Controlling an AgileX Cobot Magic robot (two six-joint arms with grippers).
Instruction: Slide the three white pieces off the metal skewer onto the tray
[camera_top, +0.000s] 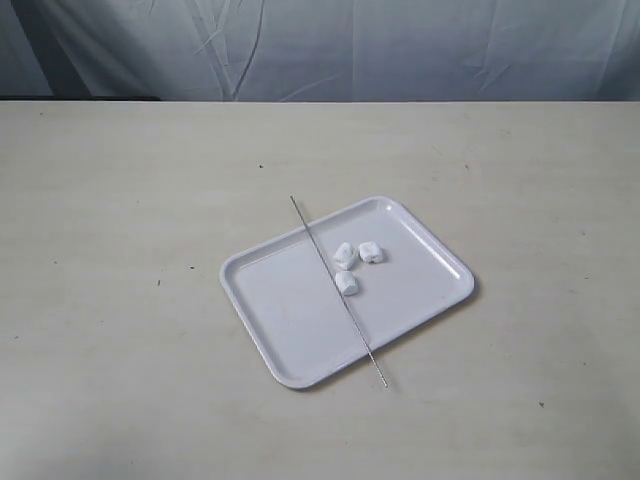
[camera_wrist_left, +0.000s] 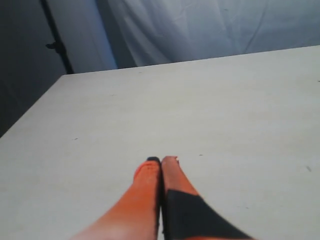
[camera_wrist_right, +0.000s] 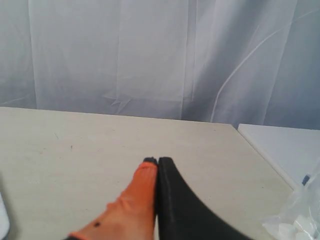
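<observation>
Three white pieces (camera_top: 347, 256) lie on the tray (camera_top: 290, 310), just beside the metal skewer (camera_top: 357, 328) on the right arm's side, its long axis crossing the tray diagonally, while the left fingers (camera_wrist_left: 150, 172) and right fingers (camera_wrist_right: 145, 175) are pressed together on nothing over bare tabletop (camera_wrist_left: 225, 110)

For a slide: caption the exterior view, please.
Thin grey metal skewer lies diagonally across a white rectangular plastic tray, three small white soft-looking pieces loose on the tray beside it.

Glossy plastic tray (camera_top: 300, 345), thin metal skewer (camera_top: 335, 284), matt table (camera_top: 120, 250), cloth backdrop (camera_top: 400, 50).
</observation>
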